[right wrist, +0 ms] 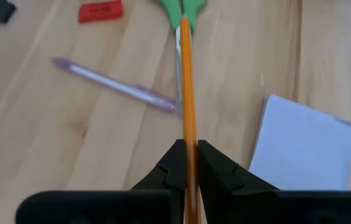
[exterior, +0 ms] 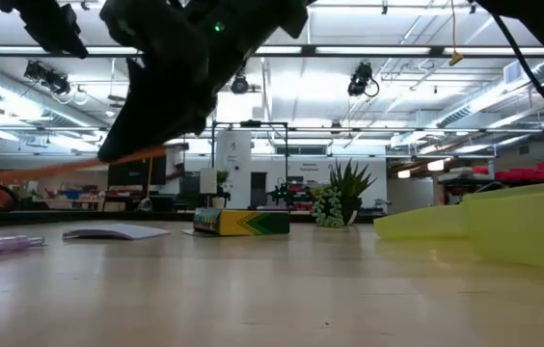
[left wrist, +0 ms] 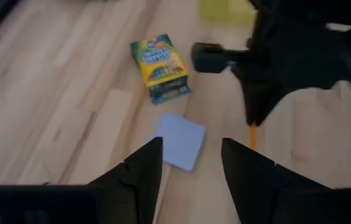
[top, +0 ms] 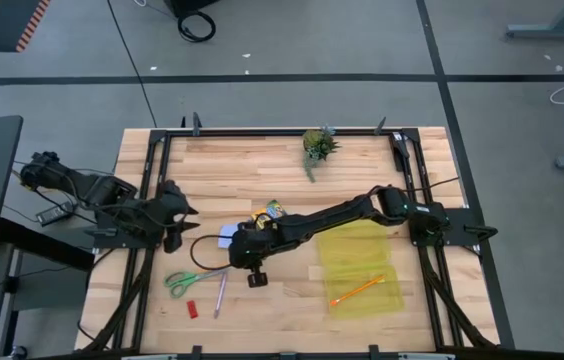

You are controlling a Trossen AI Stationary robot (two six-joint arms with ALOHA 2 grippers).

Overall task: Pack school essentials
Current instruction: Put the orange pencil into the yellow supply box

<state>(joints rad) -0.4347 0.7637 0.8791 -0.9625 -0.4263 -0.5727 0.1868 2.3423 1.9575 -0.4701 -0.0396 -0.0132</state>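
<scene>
right tool [right wrist: 188, 163] is clamped on an orange pencil [right wrist: 187, 81] above the desk [top: 292, 300], over the green-handled scissors [top: 184, 280]. next: carry it to the yellow case [top: 362, 265]. left tool [left wrist: 191, 168] waits spread wide near the note pad [left wrist: 178, 140].

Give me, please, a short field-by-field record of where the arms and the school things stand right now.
right gripper: shut on an orange pencil, raised above the table
left gripper: open, empty, at the table's left side
yellow case: on the table's right, a second orange pencil in it
crayon box: flat on the wood, unpacked
blue note pad: beside the crayon box
scissors, pen, red eraser: on the wood, unpacked
potted plant: far edge
</scene>
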